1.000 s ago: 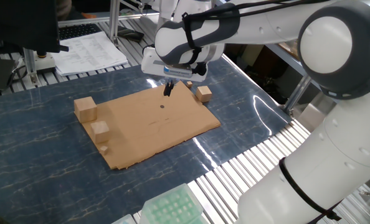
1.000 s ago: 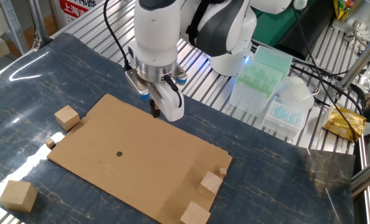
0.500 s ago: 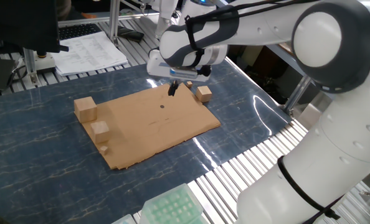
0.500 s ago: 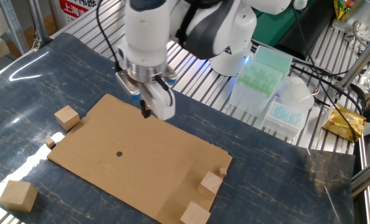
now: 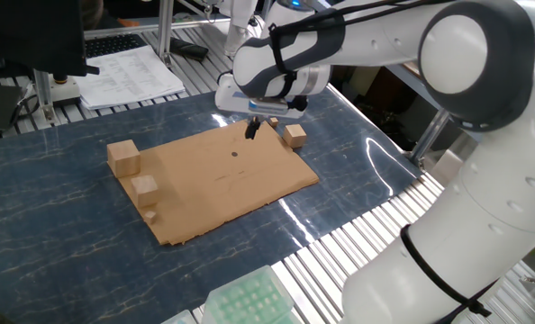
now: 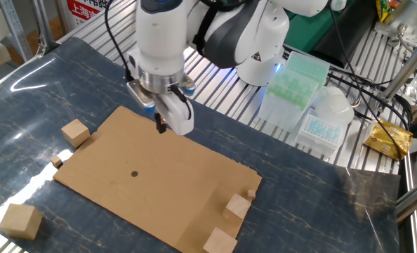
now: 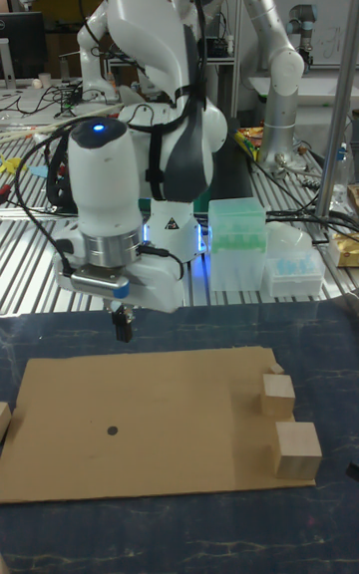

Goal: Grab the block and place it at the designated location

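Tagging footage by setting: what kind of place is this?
Probably a robotics lab: a second robot arm stands behind, green pipette-tip boxes sit on a slatted aluminium bench, and monitors line the back.

A dark blue, marble-veined table top (image 6: 47, 98) carries a plain brown cardboard sheet (image 6: 180, 183) marked with a small black dot (image 6: 134, 173), pale tan wooden cubes (image 6: 75, 132) sit about it, and the white-and-grey arm (image 6: 163, 42) ends in black fingertips (image 6: 161, 126), beside mint-green racks (image 6: 293, 77).

red sign (image 6: 84, 10), characters partly legible as 上海
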You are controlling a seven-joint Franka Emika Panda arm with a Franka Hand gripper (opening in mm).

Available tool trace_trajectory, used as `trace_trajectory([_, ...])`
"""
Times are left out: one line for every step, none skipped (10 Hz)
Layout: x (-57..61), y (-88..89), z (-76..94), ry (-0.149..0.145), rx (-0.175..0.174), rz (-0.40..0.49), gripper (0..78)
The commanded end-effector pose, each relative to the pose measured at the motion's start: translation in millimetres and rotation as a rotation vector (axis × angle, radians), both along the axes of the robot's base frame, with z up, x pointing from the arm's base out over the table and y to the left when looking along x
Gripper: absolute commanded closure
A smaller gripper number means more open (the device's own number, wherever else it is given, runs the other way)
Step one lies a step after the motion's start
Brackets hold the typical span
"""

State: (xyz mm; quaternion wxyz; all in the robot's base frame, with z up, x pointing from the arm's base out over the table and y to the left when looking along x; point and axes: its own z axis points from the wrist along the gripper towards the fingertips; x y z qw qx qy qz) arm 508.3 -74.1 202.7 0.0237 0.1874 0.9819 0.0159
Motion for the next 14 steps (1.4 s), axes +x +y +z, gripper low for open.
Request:
trace_trajectory([16.6, -69.0, -11.6, -0.026, -0.006, 0.099, 77.6])
trace_trajectory([17.5, -74.4, -12.5, -0.027, -0.007, 0.108, 77.6])
trace_trajectory([18.5, -80.7, -13.8, -0.027, -0.008, 0.12, 77.6])
trace_trajectory([19.4, -88.7, -15.3, -0.029, -0.007, 0.136, 77.6])
trace_trajectory([19.8, -92.8, -16.0, -0.03, -0.005, 0.142, 77.6])
trace_trajectory([20.5, -102.4, -17.5, -0.028, 0.003, 0.147, 77.6])
trace_trajectory([21.5, -103.7, -17.6, -0.026, 0.003, 0.138, 77.6])
trace_trajectory([21.5, -103.7, -17.6, -0.025, 0.002, 0.122, 77.6])
trace_trajectory([21.5, -103.7, -17.6, -0.026, 0.003, 0.112, 77.6])
trace_trajectory([21.5, -103.7, -17.6, -0.025, 0.004, 0.104, 77.6])
trace_trajectory([21.5, -103.7, -17.6, -0.023, 0.005, 0.101, 77.6])
trace_trajectory([21.5, -103.4, -17.6, -0.014, 0.004, 0.091, 77.6])
trace_trajectory([21.5, -103.4, -17.6, -0.014, 0.005, 0.091, 77.6])
trace_trajectory([21.5, -103.4, -17.6, -0.027, -0.001, 0.086, 77.6])
